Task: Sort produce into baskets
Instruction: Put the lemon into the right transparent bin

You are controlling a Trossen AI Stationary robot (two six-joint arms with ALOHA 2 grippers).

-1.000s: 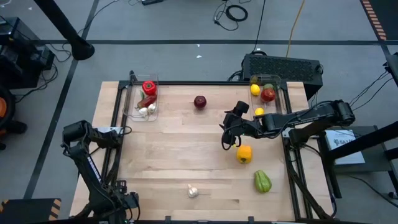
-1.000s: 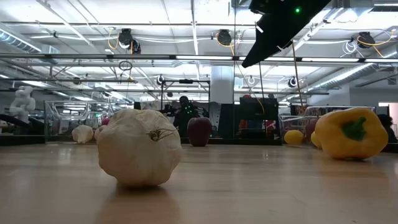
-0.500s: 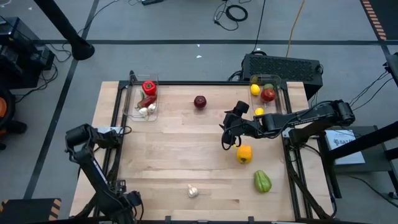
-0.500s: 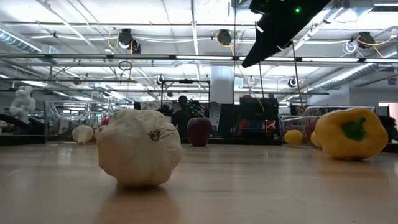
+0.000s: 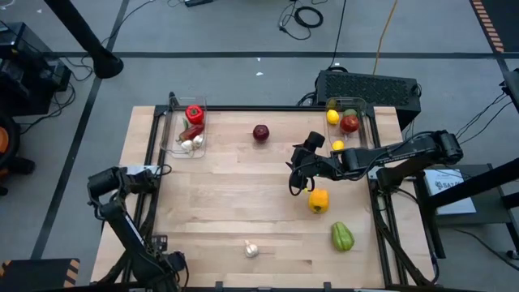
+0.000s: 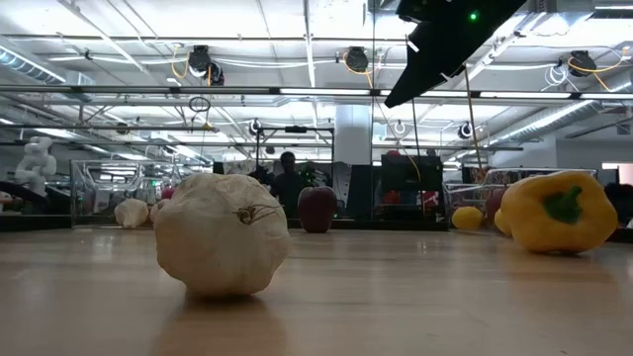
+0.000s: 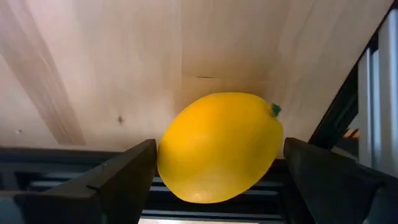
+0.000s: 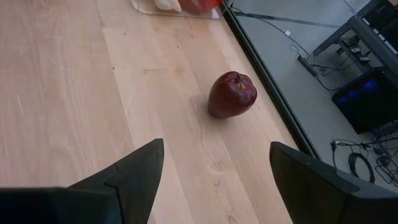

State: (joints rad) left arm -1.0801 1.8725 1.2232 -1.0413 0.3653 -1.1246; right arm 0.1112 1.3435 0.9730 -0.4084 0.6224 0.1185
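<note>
High view: the right gripper [image 5: 298, 174] hovers spread and empty over the table. A yellow pepper [image 5: 319, 200] lies just beside it, a red apple [image 5: 260, 132] beyond it, and the right basket [image 5: 369, 122] behind its arm. The left arm moves down at the table's left edge.

Low view: a garlic bulb [image 6: 223, 235] lies close up, with the right arm overhead.

Left wrist view: the left gripper [image 7: 217, 163] pinches a lemon [image 7: 217, 146] between its fingers.

Right wrist view: the apple lies ahead of the spread fingers [image 8: 134, 177], near the table edge.

Risk: the smooth, round lemon may slip in carrying. A nudged apple could roll off.
</note>
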